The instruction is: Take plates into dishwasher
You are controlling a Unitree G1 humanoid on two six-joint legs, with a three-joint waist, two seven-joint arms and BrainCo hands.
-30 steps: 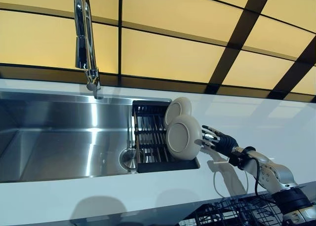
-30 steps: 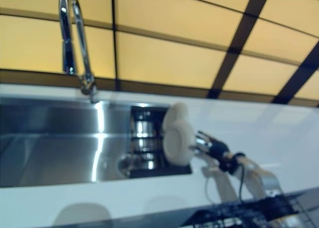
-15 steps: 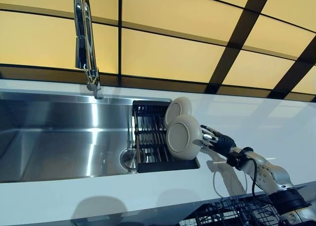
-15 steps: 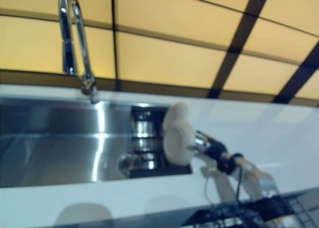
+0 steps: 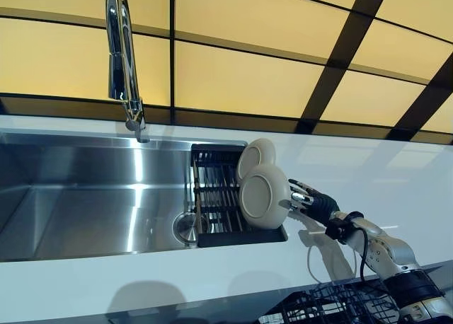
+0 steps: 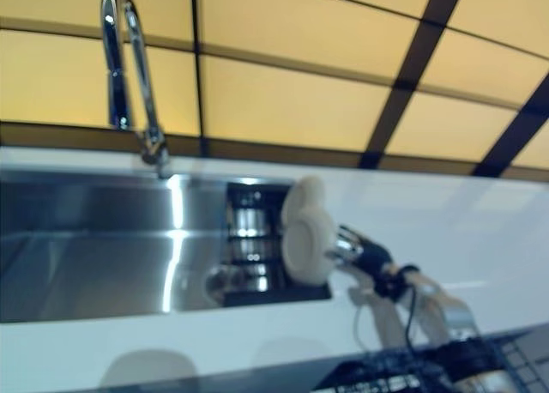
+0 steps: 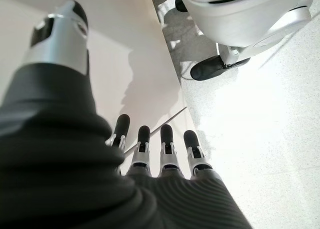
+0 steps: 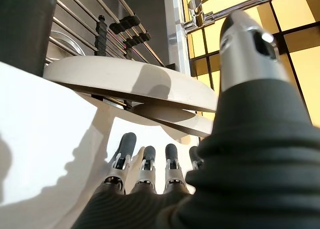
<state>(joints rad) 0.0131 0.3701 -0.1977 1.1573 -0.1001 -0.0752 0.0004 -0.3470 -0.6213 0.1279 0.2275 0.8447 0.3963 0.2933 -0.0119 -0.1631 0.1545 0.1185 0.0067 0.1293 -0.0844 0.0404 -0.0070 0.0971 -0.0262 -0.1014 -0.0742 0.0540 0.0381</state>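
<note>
Right robot hand (image 5: 306,199), fingers straight and empty, beside the near plate (image 5: 263,197); its rim should be pinched before lifting.

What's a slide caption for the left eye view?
Open right hand reaches for the near plate standing in the sink rack.

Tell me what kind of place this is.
Most likely a home kitchen: a steel sink with a tall faucet, two plates standing in a drying rack, and a dishwasher rack pulled out below the counter.
</note>
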